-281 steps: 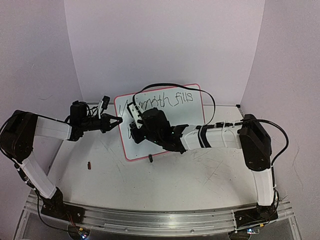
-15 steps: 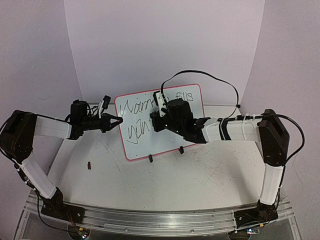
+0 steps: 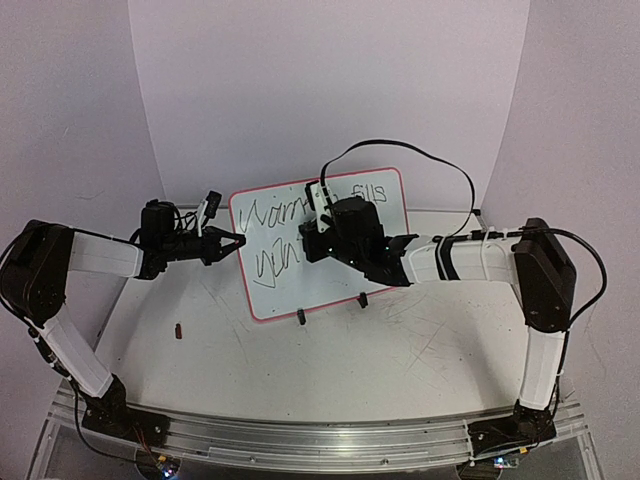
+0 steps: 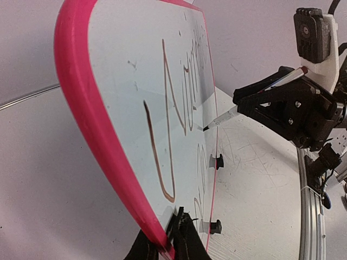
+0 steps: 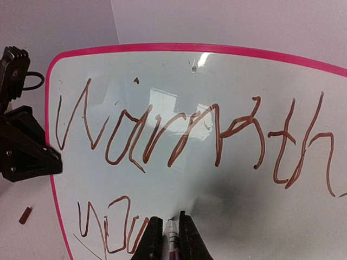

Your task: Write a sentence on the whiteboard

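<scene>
Obs.: the whiteboard (image 3: 290, 290) stands on edge on its two black clip feet (image 3: 300, 318) at the rear middle of the table (image 3: 350, 370), its written face turned toward the arms. The left gripper (image 3: 234, 243) is clenched on the board's left pink edge and steadies it; in the left wrist view the frame runs down between the two fingers. The right gripper (image 5: 172, 241) is clamped on a marker (image 4: 225, 115), which points at the board face. The tip appears to touch the white surface on the lower line. Sentence (image 5: 190, 138): the top line reads "Warmth" in the right wrist view, and the overhead view shows "fills" to its right, past the arm. On the second line a scrawl reading roughly "you" sits at lower left, with the tip just right of its last stroke. Whether another letter lies hidden behind the fingers, I cannot tell. Judgement: line one is complete; line two is begun, with its first word unfinished or just finishing. As far as the arm lets it be seen, the board to the right of the tip looks bare. Remaining: the rest of line two, then lifting the tip off. Progress is likely a little past halfway.
</scene>
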Controlling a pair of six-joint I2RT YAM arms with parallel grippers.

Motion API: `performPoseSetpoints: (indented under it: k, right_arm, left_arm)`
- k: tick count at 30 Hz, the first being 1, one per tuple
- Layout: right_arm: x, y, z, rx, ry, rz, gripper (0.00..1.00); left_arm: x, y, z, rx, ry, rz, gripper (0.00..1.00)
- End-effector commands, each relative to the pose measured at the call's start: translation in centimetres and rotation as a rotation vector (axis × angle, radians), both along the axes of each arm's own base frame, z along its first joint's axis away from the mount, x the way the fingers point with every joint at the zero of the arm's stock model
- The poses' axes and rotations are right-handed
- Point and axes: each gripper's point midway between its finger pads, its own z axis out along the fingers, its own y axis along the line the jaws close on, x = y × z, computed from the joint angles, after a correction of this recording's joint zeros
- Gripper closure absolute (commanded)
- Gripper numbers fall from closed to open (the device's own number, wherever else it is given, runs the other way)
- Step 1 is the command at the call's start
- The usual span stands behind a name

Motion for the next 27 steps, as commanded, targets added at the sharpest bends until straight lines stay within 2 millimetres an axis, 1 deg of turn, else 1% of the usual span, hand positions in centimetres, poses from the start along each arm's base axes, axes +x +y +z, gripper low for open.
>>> performPoseSetpoints:
  k: [1,5,12,18,20,27]
  right_arm:
    - [0.3,-0.4,0.2,-0.002,-0.010,-0.035,1.00]
    - [-0.2,-0.8,-0.7,-0.014,0.012,-0.036,1.00]
    - [-2.0,-0.9,-3.0,-0.038,0.067,-0.020,1.00]
    - [-2.7,-0.8,-4.1,-0.040,0.095,-0.018,1.00]
    - [-2.5,-0.9,-4.0,-0.041,0.088,-0.026,1.00]
    - [-0.9,-0.5,-0.9,-0.001,0.017,-0.059,1.00]
  left_arm:
    - [2.0,1.4,-2.6,0.147,-0.061,0.107,1.00]
    - [2.1,1.4,-2.6,0.147,-0.061,0.107,1.00]
    - [2.0,1.4,-2.5,0.147,-0.062,0.107,1.00]
    - [2.0,1.3,-2.6,0.147,-0.059,0.104,1.00]
    - [2.0,1.3,-2.5,0.146,-0.061,0.105,1.00]
    - [1.9,1.3,-2.6,0.147,-0.059,0.103,1.00]
